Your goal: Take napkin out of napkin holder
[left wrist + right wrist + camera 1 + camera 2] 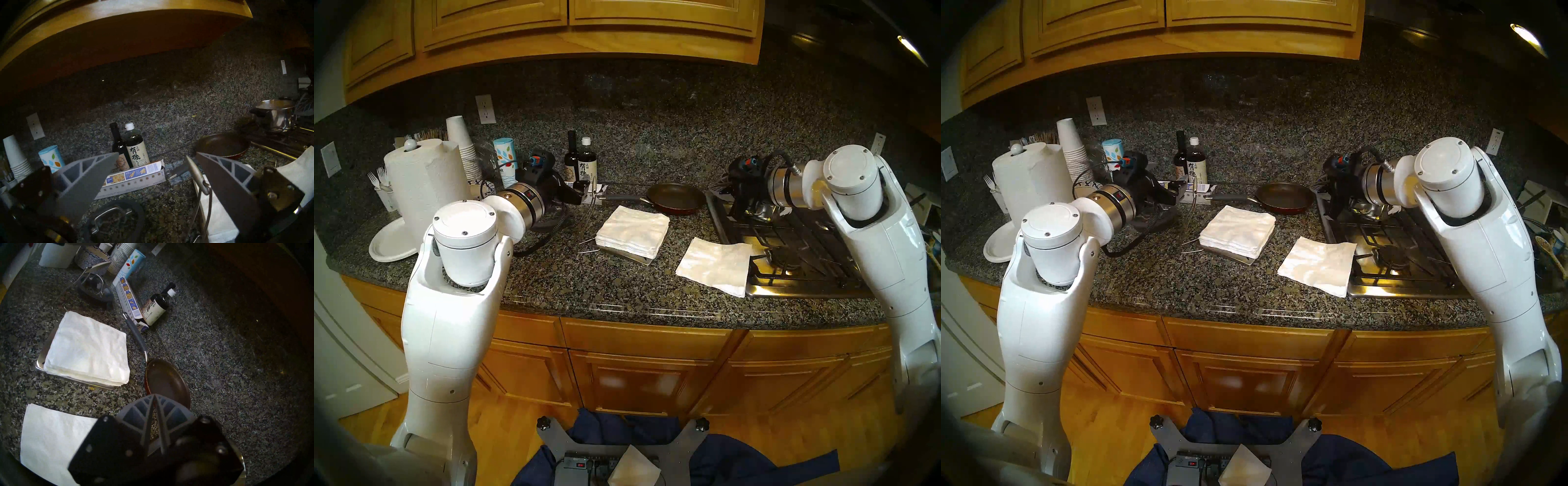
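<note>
White and softly creased, your single napkin (715,265) lies flat on the granite counter (619,292), its right edge lapping onto the steel rim of the stove (789,288), well clear of both grippers. To its left sits the napkin holder (639,259), a silvery tray carrying the thick stack of napkins (633,230); its wire arm (590,217) is swung up and away from the stack, with the spoon-shaped tip (195,171) resting just beside the inner face of one finger of your left gripper (157,154). That gripper's fingers are spread wide, holding nothing. Your right gripper (153,398) hovers over the stove, to the right of the frying pan (167,380), fingertips pressed together and empty. Behind the pan handle stand two dark bottles (581,163) against the backsplash.
</note>
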### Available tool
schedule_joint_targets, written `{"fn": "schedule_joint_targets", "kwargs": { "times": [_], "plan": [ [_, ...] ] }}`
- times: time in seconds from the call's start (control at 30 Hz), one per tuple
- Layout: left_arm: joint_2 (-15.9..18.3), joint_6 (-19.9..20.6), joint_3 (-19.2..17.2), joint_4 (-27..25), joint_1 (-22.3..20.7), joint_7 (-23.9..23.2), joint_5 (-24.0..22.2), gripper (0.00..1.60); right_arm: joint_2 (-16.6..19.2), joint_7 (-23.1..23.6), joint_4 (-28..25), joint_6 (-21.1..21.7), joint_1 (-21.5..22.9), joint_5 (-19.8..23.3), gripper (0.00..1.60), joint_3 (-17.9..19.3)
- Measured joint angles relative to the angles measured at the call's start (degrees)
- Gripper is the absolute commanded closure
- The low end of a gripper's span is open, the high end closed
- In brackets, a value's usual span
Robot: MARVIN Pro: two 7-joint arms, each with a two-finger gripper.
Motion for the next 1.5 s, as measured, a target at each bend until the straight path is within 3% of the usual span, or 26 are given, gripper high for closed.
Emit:
{"fn": "schedule_joint_targets", "kwargs": {
  "times": [0.07,0.13,0.27,0.47,1.5],
  "plan": [
    [-0.1,0.0,0.2,1.2,-0.1,0.0,0.0,1.17,0.0,0.0,0.0,-0.1,-0.2,0.1,1.14,0.2],
    [-0.3,-0.1,0.4,2.2,-0.3,-0.1,-0.3,1.21,0.1,0.0,-0.1,-0.1,-0.5,0.3,1.15,0.4],
    [-0.7,-0.1,0.9,3.7,-0.7,-0.9,-1.1,1.44,0.3,0.0,-0.3,-0.1,-1.0,0.5,1.16,0.9],
    [-1.2,-0.2,2.0,5.7,-1.5,-2.1,-2.0,1.31,0.7,0.0,-0.5,-0.1,-1.5,0.8,1.15,1.4],
    [-2.9,-1.4,6.0,11.1,-5.7,-4.2,-2.5,1.27,1.1,-0.3,-0.5,-0.2,-3.0,1.1,1.14,1.9]
  ]
}}
